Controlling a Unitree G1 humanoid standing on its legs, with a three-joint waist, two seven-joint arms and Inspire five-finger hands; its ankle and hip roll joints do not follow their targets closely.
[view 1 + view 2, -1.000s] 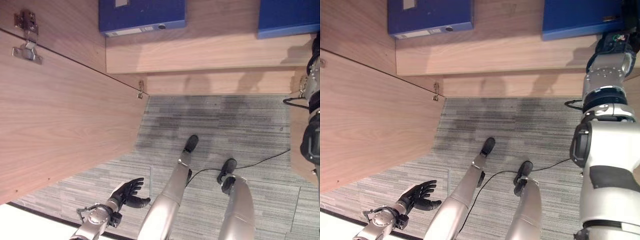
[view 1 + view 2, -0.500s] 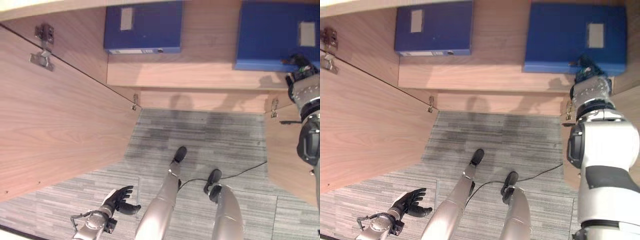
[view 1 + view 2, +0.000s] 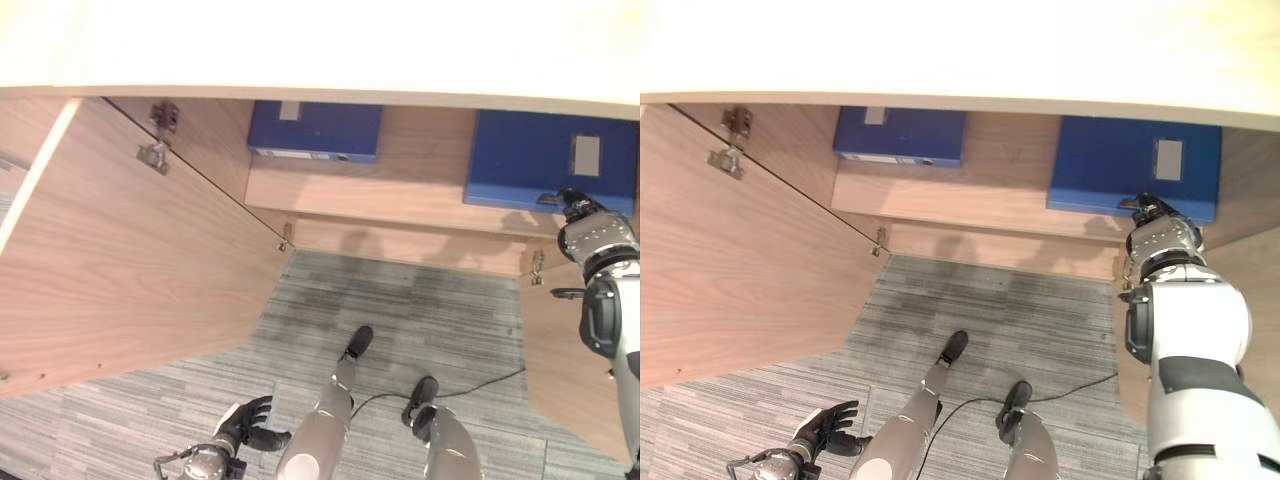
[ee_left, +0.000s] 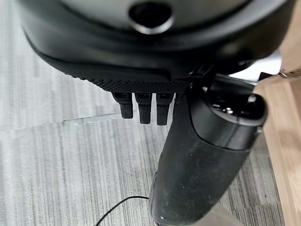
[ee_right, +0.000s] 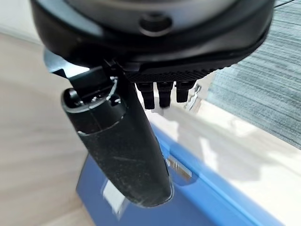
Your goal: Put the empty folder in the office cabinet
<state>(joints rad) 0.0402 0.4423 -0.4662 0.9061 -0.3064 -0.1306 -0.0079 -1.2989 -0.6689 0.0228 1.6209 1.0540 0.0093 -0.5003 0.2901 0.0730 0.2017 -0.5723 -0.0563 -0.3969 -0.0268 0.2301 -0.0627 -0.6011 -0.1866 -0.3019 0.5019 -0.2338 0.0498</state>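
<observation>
The blue folder (image 3: 1135, 182) lies flat on the cabinet shelf (image 3: 970, 205), on the shelf's right half, with a pale label on its upper face. The right hand (image 3: 1155, 212) sits at the folder's near edge, at its right corner, the arm reaching up to it from the lower right. In the right wrist view the hand's fingers (image 5: 163, 94) run out straight and its thumb (image 5: 123, 153) stands free above the folder's blue face (image 5: 155, 202); nothing is clamped between them. Whether the fingertips actually rest on the folder cannot be told.

A second blue folder (image 3: 900, 136) lies flat on the same shelf, on the left half, well apart from the first, with its pale spine edge facing forward.

The office cabinet has both doors swung open. The left door (image 3: 130, 270) stands wide, its inner wood face showing, with metal hinges (image 3: 158, 150) near its upper part and another at the cabinet's lower edge (image 3: 286, 238). The right door (image 3: 570, 350) shows its inner wood face beside the right arm. A pale top panel (image 3: 320, 45) overhangs the shelf.

The left hand (image 3: 245, 428) hangs low at the robot's side above the grey carpet floor (image 3: 420, 320), well apart from the cabinet. Its fingers are loosely spread and hold nothing; the left wrist view shows them (image 4: 143, 107) straight over the carpet.
</observation>
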